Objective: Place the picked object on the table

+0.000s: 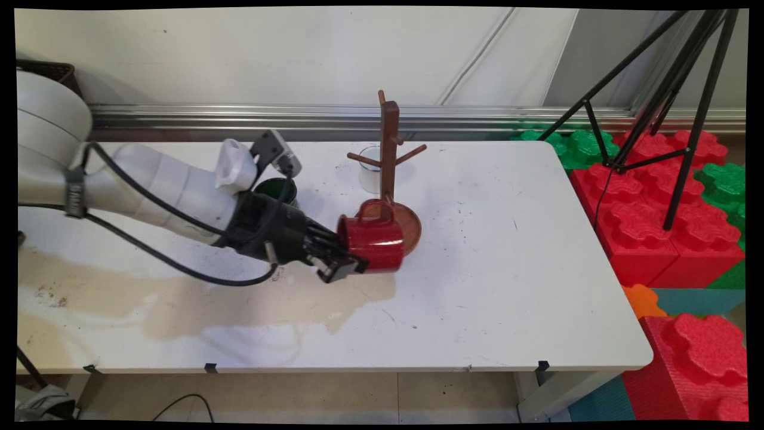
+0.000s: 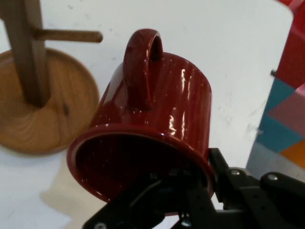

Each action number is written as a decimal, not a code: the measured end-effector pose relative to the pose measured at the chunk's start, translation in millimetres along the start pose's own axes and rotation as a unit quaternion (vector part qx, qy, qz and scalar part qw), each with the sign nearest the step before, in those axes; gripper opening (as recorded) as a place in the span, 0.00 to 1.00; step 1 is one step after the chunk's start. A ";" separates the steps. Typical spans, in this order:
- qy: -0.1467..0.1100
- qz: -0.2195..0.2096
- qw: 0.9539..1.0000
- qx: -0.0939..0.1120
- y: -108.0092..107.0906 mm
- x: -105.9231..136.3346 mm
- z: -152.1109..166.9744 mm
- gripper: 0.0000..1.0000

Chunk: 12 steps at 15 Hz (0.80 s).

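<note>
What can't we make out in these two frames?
- Green cup, main view: mostly hidden behind the arm.
- Clear glass, main view: partly hidden by the mug tree.
- Gripper inner finger, hand view: hidden inside the red mug.
- Mug tree's top, hand view: cut off by the upper edge.

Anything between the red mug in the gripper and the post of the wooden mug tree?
Nothing: in the hand view only the tree's bare wooden base lies between the red mug and the post. The gripper clamps the mug's rim.
</note>
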 end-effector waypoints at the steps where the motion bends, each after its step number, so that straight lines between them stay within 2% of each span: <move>1: -0.005 0.004 1.000 0.006 1.0 0.4 -4.2 0.00; 5: -0.037 0.028 0.998 0.047 6.4 4.9 -28.1 0.00; 9: -0.076 0.046 0.991 0.097 13.2 13.1 -49.1 0.00; 12: -0.114 0.056 0.982 0.136 17.7 19.8 -59.4 0.00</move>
